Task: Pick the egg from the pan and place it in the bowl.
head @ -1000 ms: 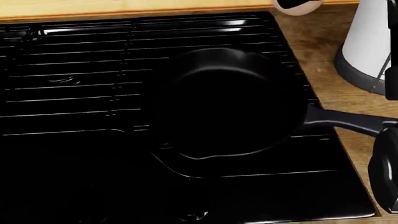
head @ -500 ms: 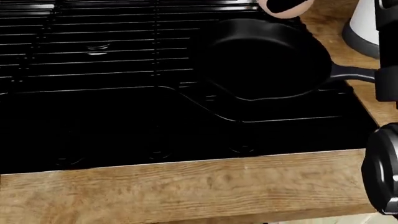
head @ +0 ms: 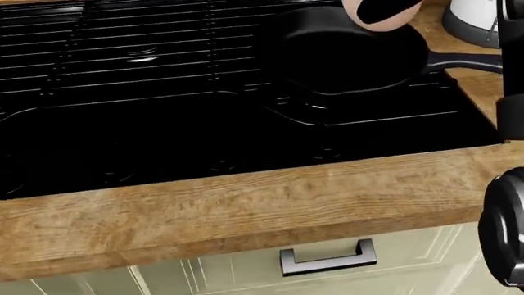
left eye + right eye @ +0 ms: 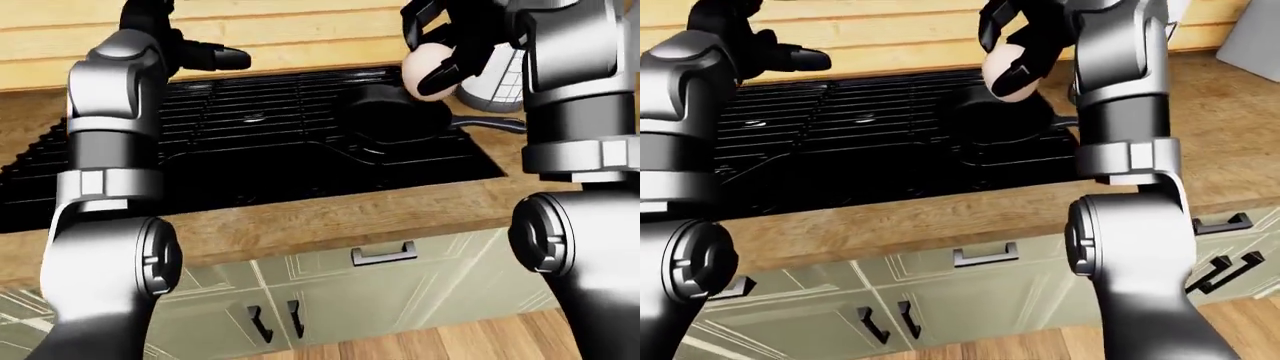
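The egg [image 4: 428, 69] is up and out of the pan, and the right hand [image 4: 450, 45] has its dark fingers clenched round it, holding it in the air above the pan's far rim. So the pick looks done, and the carry is the step in hand. The left hand [image 4: 195, 56] is raised over the left part of the stove, fingers out straight and holding nothing.

Down below, the pan [image 3: 348, 55] sits on the black stove [image 3: 164, 123], handle pointing to the right of the head view toward the wooden surface [image 3: 246, 215]. Its inside is dark and looks bare, though black on black makes that hard to swear to.

Now the problem: the bowl. It doesn't show in any view. There is a white vessel with a grey base [image 3: 473, 21] at the top right of the head view, just beside the pan handle, but I cannot tell what it is, and nothing in it shows.

So the next move, as I judge it, calls for finding the bowl, swinging the egg over it and lowering before letting go. An egg is smooth and round, so the grip wants to stay firm through the carry, and a high drop could send it rolling.
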### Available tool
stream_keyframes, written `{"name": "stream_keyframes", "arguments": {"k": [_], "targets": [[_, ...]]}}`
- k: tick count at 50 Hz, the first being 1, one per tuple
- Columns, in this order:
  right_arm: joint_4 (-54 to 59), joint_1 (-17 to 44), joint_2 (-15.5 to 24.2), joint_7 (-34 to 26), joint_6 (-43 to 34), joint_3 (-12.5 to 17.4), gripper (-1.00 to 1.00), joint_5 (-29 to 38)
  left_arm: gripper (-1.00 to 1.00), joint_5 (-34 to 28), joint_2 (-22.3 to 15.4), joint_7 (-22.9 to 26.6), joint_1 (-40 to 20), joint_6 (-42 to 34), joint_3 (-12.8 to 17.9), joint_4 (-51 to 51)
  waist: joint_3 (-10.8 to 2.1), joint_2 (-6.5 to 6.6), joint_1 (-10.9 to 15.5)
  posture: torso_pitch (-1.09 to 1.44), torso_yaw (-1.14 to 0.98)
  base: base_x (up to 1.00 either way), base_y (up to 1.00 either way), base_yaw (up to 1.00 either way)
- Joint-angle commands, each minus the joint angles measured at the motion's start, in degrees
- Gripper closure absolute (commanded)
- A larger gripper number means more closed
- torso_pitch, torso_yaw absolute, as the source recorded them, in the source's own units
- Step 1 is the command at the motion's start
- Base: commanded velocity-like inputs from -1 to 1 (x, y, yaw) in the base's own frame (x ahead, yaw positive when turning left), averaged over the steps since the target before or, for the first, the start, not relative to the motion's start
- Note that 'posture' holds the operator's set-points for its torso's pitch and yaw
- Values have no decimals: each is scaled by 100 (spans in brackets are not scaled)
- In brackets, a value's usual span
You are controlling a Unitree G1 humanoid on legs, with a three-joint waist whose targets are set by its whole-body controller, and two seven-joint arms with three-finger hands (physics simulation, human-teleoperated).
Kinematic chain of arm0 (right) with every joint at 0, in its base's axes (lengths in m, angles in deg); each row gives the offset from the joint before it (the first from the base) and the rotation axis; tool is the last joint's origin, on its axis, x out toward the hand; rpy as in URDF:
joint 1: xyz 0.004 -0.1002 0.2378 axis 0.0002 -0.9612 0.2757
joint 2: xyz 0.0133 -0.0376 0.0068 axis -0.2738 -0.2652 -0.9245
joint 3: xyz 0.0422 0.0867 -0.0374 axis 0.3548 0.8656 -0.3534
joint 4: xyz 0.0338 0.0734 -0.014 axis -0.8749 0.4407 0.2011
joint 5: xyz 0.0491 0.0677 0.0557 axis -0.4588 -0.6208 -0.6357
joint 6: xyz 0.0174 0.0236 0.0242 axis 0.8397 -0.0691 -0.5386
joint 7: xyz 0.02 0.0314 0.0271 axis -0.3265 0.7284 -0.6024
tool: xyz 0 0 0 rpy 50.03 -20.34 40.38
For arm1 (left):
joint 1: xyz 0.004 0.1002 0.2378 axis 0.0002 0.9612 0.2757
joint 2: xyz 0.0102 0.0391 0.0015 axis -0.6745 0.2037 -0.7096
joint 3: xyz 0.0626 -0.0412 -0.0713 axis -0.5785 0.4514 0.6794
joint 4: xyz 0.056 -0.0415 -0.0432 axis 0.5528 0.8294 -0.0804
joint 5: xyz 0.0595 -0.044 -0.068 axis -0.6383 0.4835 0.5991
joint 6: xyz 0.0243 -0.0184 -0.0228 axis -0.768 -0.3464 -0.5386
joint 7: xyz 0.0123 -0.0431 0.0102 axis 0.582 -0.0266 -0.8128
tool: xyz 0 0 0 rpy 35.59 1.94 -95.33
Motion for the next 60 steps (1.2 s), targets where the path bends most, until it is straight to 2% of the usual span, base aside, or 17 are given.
{"name": "stream_keyframes", "arguments": {"k": [1,9,10,12,17,19,21,22,31,34,35,38,43,45,47,53,60], "targets": [[-164,254,107,52,98,62,100,-12,-100,-13,-62,-30,-278,102,20,-249,-317,125,-20,0,0,0,10,0],[-220,223,102,28,70,60,100,0,-100,-7,-60,-36,-257,84,22,-288,-317,-616,87,0,0,0,29,0],[-230,221,104,23,65,61,100,1,-100,-7,-61,-36,-254,86,23,-289,-336,-428,54,0,0,0,31,0],[-228,233,105,11,60,56,100,5,-100,-6,-61,-34,-256,75,22,-301,-413,-496,121,0,0,0,30,0],[-189,257,99,4,86,46,100,15,-100,-10,-62,-31,-259,76,17,-298,-342,-222,132,0,0,0,31,0],[-176,265,90,5,91,42,100,21,-100,-14,-67,-26,-265,81,15,-289,-325,-21,99,0,0,0,37,0],[-165,284,80,-1,91,38,100,26,-100,-19,-81,-18,-287,81,15,-274,-447,426,69,0,0,0,41,0],[-163,287,75,-2,91,36,100,29,-100,-21,-87,-14,-295,82,17,-267,-406,205,76,0,0,0,43,0],[-106,322,49,-4,112,36,100,34,-100,-47,-112,-10,-377,145,19,-164,-313,-279,47,0,0,0,42,0],[-103,314,52,-5,120,40,100,32,-100,-49,-101,-19,-366,153,18,-172,-372,-647,81,0,0,0,43,0],[-116,306,57,-11,118,41,100,34,-100,-48,-100,-22,-362,148,19,-184,-337,-444,55,0,0,0,41,0],[-160,305,74,-35,85,49,100,34,-100,-47,-102,-21,-369,96,18,-241,-462,-535,105,0,0,0,42,0],[-234,267,86,-57,55,58,100,30,-100,-44,-78,-37,-352,78,15,-281,-332,-286,138,0,0,0,43,0],[-258,262,96,-71,41,58,100,32,-100,-43,-77,-38,-356,67,15,-298,-328,-55,110,0,0,0,43,0],[-297,237,98,-84,25,62,100,30,-100,-43,-77,-40,-352,68,16,-300,-440,449,82,0,0,0,42,0],[-331,213,93,-93,7,62,100,23,-100,-42,-87,-39,-347,44,20,-334,-375,11,66,0,0,0,42,0],[-332,216,74,-87,-4,54,100,26,-100,-35,-98,-45,-333,121,30,-267,-325,-292,36,0,0,0,43,0]]}}
